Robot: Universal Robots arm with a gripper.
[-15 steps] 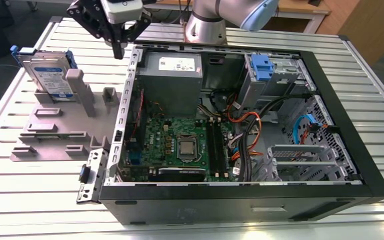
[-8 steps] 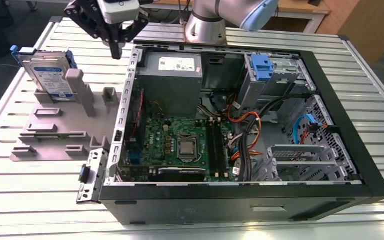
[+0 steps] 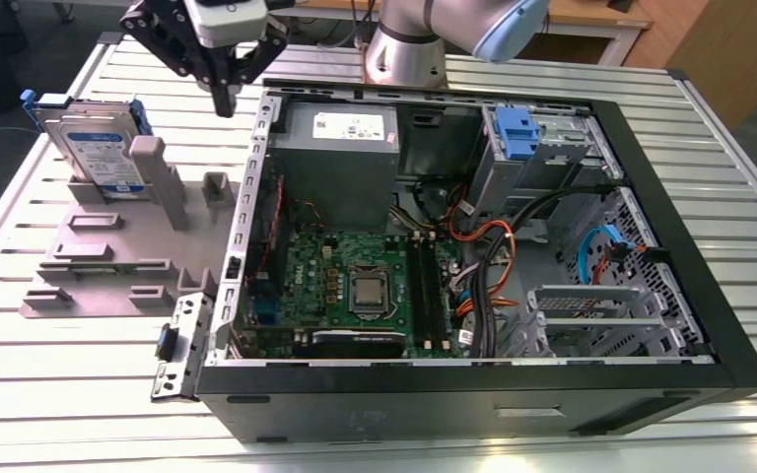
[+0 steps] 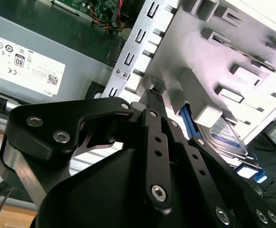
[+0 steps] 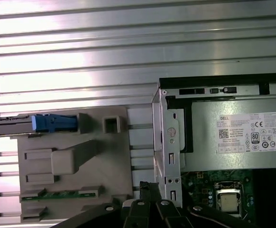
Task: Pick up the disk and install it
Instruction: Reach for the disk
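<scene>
The hand (image 3: 225, 101), fingers pinched narrow on nothing, hovers over the edge of the open computer case (image 3: 418, 404), while at its 8 o'clock in the exterior view the disk (image 3: 96, 148) stands on edge in a grey holder (image 3: 103, 266) on the slatted surface (image 3: 36, 394).

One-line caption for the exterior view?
Gripper hovers beside the open computer case; the disk stands on edge in the grey fixture.
</scene>
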